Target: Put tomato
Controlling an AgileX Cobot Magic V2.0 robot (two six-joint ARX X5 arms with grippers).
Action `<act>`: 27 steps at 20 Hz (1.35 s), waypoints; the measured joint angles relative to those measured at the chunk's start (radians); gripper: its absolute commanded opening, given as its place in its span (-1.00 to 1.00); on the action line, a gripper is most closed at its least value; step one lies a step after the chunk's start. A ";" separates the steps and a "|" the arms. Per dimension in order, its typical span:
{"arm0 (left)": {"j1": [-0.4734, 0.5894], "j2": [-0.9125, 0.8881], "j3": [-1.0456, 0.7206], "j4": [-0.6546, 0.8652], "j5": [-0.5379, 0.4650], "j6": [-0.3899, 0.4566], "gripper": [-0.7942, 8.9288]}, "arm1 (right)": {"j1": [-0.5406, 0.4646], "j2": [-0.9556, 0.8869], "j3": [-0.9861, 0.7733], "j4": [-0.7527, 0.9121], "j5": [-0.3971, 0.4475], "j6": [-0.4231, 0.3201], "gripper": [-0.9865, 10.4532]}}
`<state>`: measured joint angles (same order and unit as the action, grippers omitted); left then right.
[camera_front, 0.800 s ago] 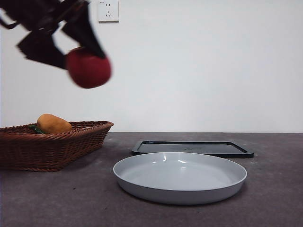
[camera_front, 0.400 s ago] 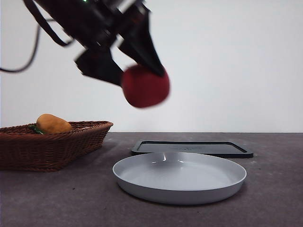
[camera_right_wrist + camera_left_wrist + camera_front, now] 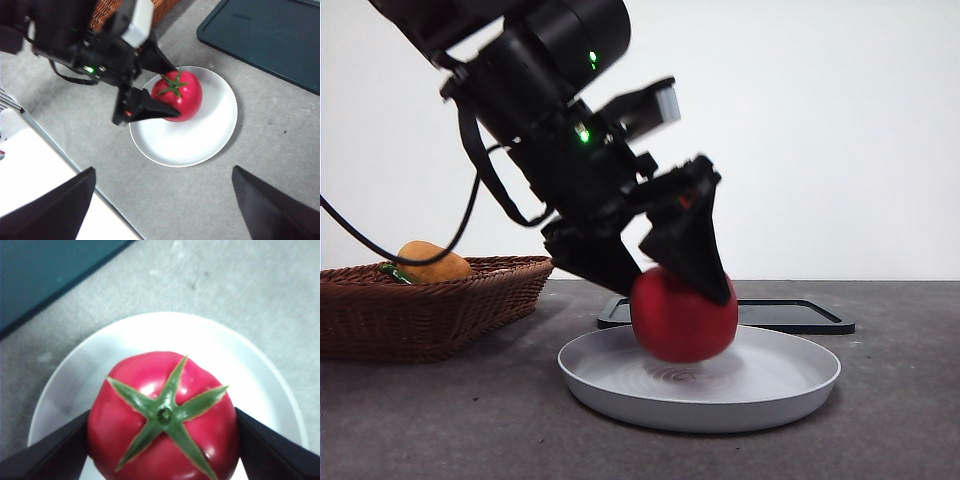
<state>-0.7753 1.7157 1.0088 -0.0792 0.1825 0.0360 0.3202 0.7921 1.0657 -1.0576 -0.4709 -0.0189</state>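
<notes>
Tomato [image 3: 682, 322] just above grey plate [image 3: 790, 388]; orange fruit [image 3: 430, 262] in basket [image 3: 440, 310].

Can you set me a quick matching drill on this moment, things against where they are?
Things:
1. tomato
2. orange fruit
3. dark tray
4. right gripper

Places:
A. flat on the table behind the plate
B. in the wicker basket
C. in the left gripper, just above the plate
D. open, high above the table

Pairs: 1-C, 2-B, 3-A, 4-D
</notes>
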 measured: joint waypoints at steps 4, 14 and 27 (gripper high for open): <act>-0.003 0.017 0.002 0.002 -0.002 0.011 -0.13 | 0.000 0.000 0.000 0.000 0.000 0.000 -0.07; -0.014 0.017 0.002 -0.008 -0.003 0.018 0.26 | 0.000 0.000 0.000 0.000 0.000 0.000 -0.07; 0.016 -0.161 0.002 -0.097 -0.009 0.018 0.32 | 0.000 0.000 0.000 0.000 0.000 0.000 -0.07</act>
<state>-0.7589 1.5551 1.0103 -0.1757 0.1734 0.0544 0.3202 0.7921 1.0657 -1.0580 -0.4706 -0.0189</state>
